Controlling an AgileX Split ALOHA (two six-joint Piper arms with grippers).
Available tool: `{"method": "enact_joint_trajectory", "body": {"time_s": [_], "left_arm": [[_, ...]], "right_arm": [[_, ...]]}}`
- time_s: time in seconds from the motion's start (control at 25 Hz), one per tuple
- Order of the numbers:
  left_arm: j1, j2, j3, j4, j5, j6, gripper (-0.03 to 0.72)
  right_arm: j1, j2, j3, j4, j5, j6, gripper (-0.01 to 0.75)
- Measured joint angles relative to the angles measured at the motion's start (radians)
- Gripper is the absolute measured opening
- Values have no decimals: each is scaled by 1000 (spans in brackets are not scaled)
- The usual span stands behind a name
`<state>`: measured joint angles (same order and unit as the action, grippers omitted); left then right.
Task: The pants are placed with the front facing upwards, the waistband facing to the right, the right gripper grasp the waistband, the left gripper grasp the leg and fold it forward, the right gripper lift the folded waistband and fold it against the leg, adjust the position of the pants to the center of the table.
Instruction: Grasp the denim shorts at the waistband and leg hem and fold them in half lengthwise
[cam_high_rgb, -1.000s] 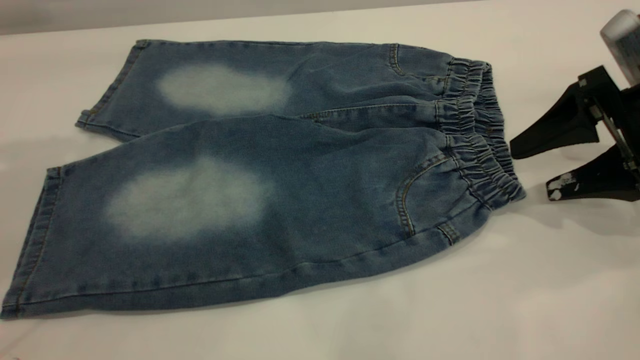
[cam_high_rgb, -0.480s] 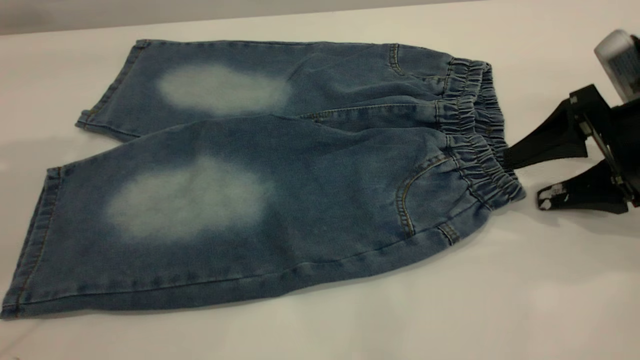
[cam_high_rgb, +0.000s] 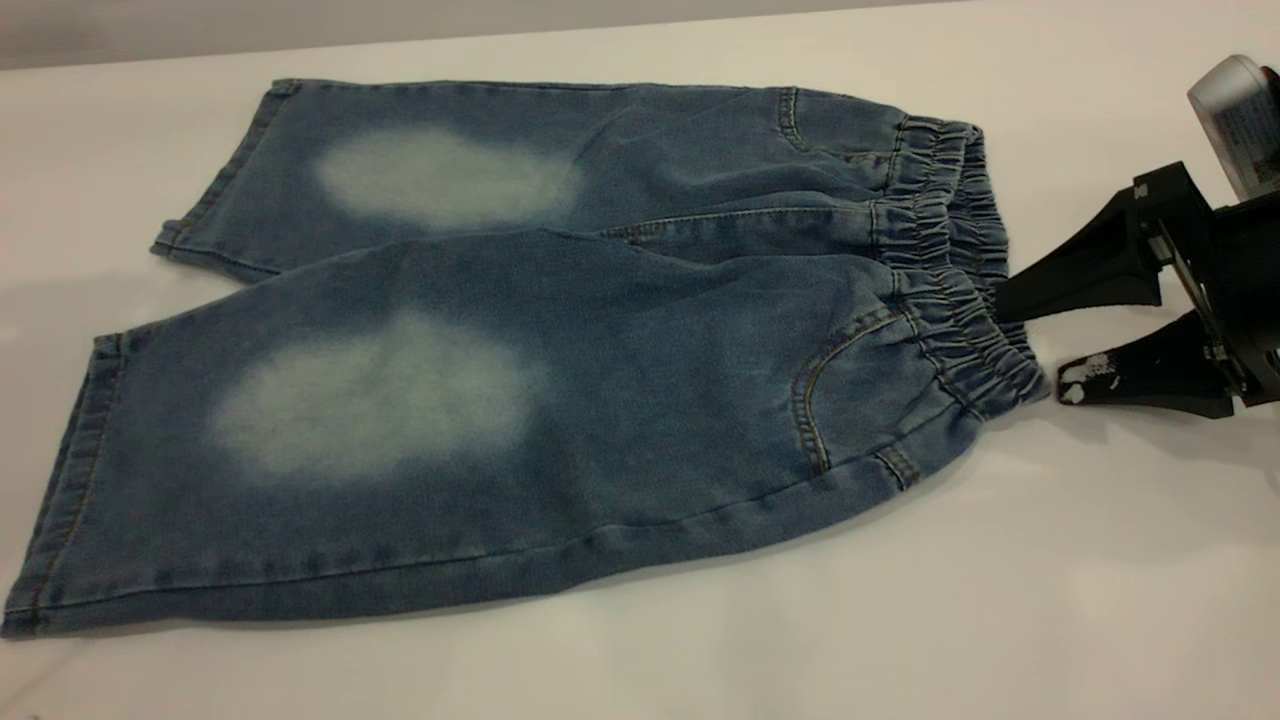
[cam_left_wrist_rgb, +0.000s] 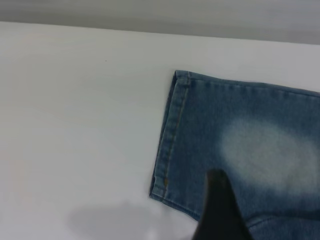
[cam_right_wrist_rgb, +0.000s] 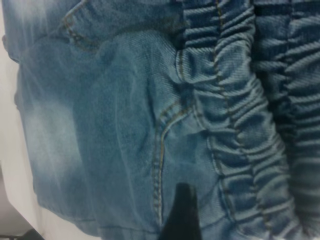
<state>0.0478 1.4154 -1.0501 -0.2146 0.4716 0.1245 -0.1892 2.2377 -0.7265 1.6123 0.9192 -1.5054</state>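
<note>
My right hand (cam_high_rgb: 1030, 340) sits spread at the waistband (cam_high_rgb: 955, 300), so closing shallow could pinch only ruffles and let the pants (cam_high_rgb: 520, 360) slip.

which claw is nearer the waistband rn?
Right. The right claw is open at the waistband, one finger tip against its edge. The left claw hovers over a leg near the hem, at the pants' opposite end.

Black right gripper (cam_high_rgb: 1030, 335) body cut off at exterior view's right edge; upper finger tip visible against ruffled denim waistband (cam_high_rgb: 950, 270); left wrist view shows one dark finger (cam_left_wrist_rgb: 222, 210) only
</note>
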Motion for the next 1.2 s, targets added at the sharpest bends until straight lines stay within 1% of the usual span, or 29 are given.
{"method": "enact_joint_trajectory", "body": {"time_s": [0.32,0.44,0.6,0.96,1.2], "left_arm": [[0,0,0,1,-3,-1,414],[0,0,0,1,-5,-1,414],[0,0,0,1,-5,-1,414],[0,0,0,1,-4,-1,414],[0,0,0,1,-5,-1,414]], "right_arm": [[1,0,0,1,17,0,563],[19,0,0,1,25,-1,563],[51,0,0,7,8,-8,563],[51,21,1,8,-7,4,562],[49,57,1,-8,12,9,552]]}}
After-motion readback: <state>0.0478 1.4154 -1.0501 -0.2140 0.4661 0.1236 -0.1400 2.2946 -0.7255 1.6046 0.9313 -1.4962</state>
